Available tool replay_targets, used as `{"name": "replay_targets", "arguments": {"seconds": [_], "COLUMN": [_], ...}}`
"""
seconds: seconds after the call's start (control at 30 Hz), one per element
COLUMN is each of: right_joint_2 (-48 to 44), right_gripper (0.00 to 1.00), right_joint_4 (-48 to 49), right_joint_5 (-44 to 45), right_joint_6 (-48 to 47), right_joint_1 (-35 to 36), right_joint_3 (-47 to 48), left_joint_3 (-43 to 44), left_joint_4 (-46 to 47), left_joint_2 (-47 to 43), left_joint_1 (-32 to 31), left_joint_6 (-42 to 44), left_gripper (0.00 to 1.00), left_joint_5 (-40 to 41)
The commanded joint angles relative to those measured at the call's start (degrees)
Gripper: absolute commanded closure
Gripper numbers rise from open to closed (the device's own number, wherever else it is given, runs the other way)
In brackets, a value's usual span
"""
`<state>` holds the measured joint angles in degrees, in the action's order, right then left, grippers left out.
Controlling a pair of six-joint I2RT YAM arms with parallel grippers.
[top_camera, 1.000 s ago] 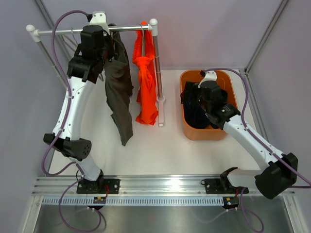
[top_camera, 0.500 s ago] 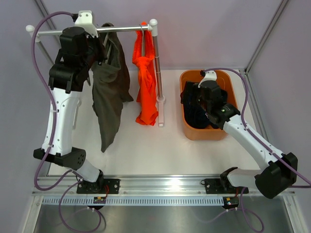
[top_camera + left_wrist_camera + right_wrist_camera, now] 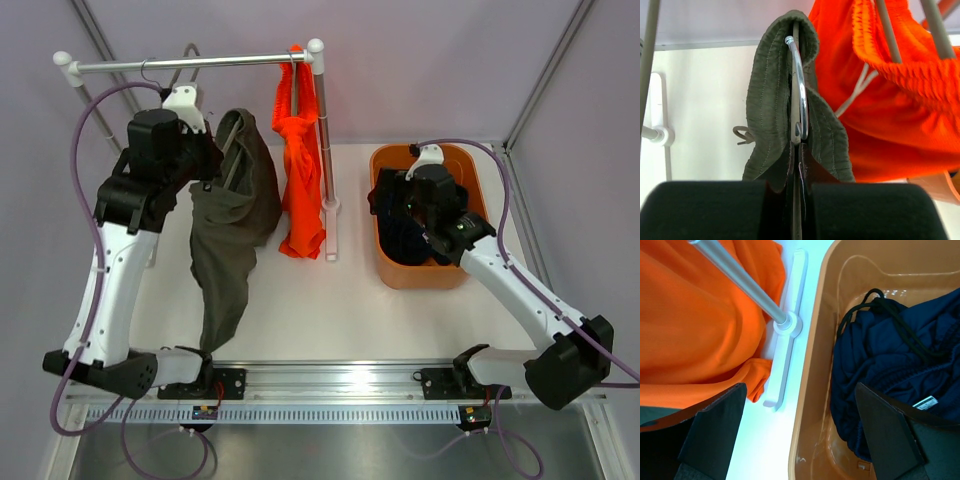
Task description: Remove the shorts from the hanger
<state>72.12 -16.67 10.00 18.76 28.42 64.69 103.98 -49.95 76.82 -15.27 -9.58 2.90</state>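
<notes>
My left gripper [image 3: 213, 160] is shut on the wire hanger [image 3: 801, 80] that carries the olive-grey shorts [image 3: 232, 235]. It holds them in the air below and in front of the rail [image 3: 200, 62]. In the left wrist view the waistband [image 3: 769, 100] wraps the hook above my shut gripper [image 3: 799, 148]. The orange shorts [image 3: 300, 170] hang at the rail's right end, close beside the olive pair [image 3: 890, 115]. The navy shorts [image 3: 405, 238] lie in the orange bin [image 3: 470, 170]. My right gripper [image 3: 388, 200] is open and empty over the bin's left rim [image 3: 810, 390], beside the navy shorts [image 3: 890, 355].
The rack's white right post [image 3: 322, 120] and its foot [image 3: 785, 340] stand between the orange shorts and the bin. The rack's left post [image 3: 95, 110] is behind my left arm. Grey walls close in the back and sides.
My left arm has pulled the olive-grey shorts and their hanger off the rail and lowered them toward the near side. The right arm has barely moved.
</notes>
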Motion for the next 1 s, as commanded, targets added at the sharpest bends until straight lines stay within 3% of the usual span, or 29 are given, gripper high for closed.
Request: {"name": "replay_targets", "arguments": {"seconds": [0.0, 0.23, 0.4, 0.57, 0.97], "right_joint_2": [-2.3, -2.8, -1.1, 2.2, 14.3], "right_gripper": [0.01, 0.01, 0.00, 0.01, 0.02], "right_joint_4": [-0.6, -4.8, -7.1, -8.8, -14.4], "right_joint_5": [-4.5, -8.5, -6.4, -6.0, 3.4], "right_joint_6": [-1.2, -1.9, -1.9, -1.4, -1.6], "right_joint_1": [0.1, 3.7, 11.5, 17.3, 32.8], "right_joint_3": [4.3, 9.9, 14.4, 18.5, 29.6], "left_joint_3": [-3.2, -13.9, -22.6, -27.0, -30.2], "left_joint_4": [5.4, 1.3, -0.4, -3.3, -8.8], "left_joint_2": [-9.0, -16.7, -22.1, -26.9, -34.2], "left_joint_1": [-0.8, -6.9, -12.8, -15.1, -15.3], "left_joint_6": [-2.6, -3.7, -5.8, -6.1, -2.5], "left_gripper": [1.00, 1.00, 1.00, 1.00, 1.00], "left_joint_5": [-1.8, 0.4, 6.2, 6.9, -5.9]}}
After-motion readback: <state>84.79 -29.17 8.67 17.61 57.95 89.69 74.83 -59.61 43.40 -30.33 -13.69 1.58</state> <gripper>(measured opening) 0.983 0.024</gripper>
